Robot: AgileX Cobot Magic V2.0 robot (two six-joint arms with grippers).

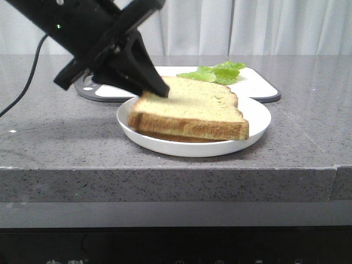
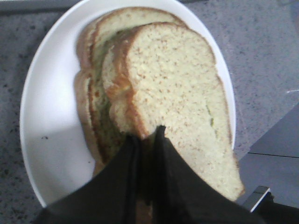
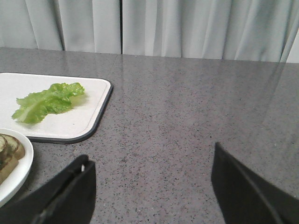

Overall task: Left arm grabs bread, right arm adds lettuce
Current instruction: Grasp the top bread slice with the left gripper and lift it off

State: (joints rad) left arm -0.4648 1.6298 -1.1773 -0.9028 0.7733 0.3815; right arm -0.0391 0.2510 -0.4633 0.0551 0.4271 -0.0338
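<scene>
The bread [image 1: 192, 107] is a thick toast-coloured slice lying slightly tilted on a thinner second slice [image 1: 176, 136] in a white plate [image 1: 258, 118]. My left gripper [image 1: 159, 88] reaches down from the upper left and is shut on the bread's left rear edge. In the left wrist view the gripper [image 2: 147, 133] pinches the crust of the bread [image 2: 173, 93], with the second slice [image 2: 96, 42] beneath it. The lettuce [image 1: 214, 72] lies on a white cutting board [image 1: 258, 82] behind the plate. My right gripper [image 3: 152, 163] hangs open over bare counter, to the right of the lettuce [image 3: 46, 100].
The cutting board [image 3: 79, 121] has a dark rim and sits at the back of the grey speckled counter. The plate's [image 3: 18, 163] edge shows beside my right gripper. Pale curtains hang behind. The counter's front edge runs just below the plate.
</scene>
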